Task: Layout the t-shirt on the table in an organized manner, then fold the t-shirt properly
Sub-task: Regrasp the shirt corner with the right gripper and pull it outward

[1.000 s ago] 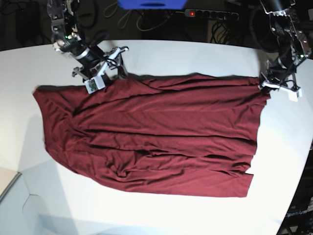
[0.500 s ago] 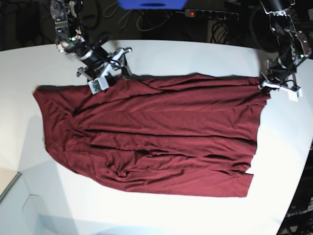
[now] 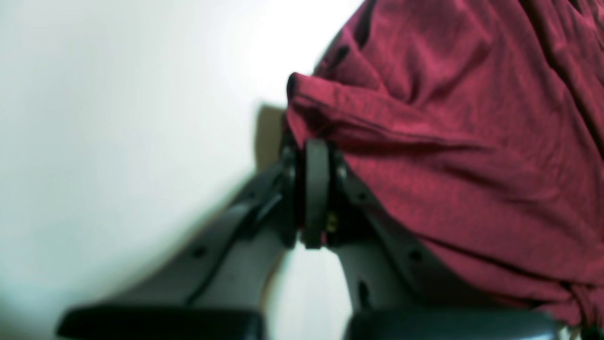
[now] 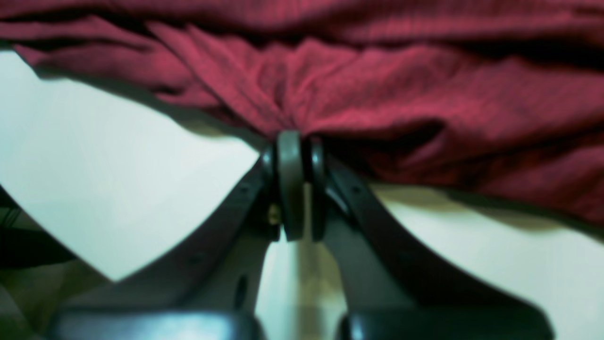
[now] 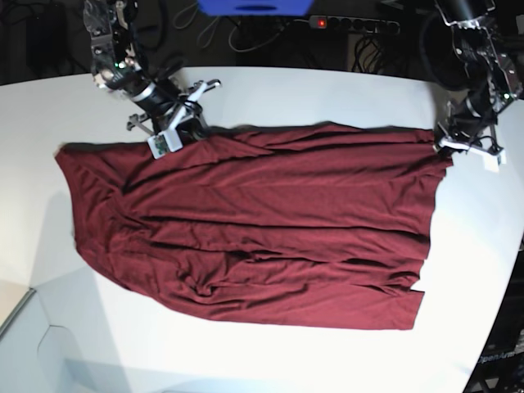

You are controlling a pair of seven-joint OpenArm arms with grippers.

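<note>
The dark maroon t-shirt lies spread wide across the white table, with long creases running left to right. My right gripper is at the shirt's far edge, left of middle, shut on a pinch of the cloth. My left gripper is at the shirt's far right corner, shut on the hem. In both wrist views the fingertips press together with fabric bunched over them.
A power strip and cables lie on the dark floor past the table's near right edge. A blue object shows at the top edge. The table's curved edge runs down the right side, close to the shirt's right hem.
My right gripper has closed on the shirt's far edge; earlier its fingers stood open over it. The left gripper and the shirt's outline look unchanged.
</note>
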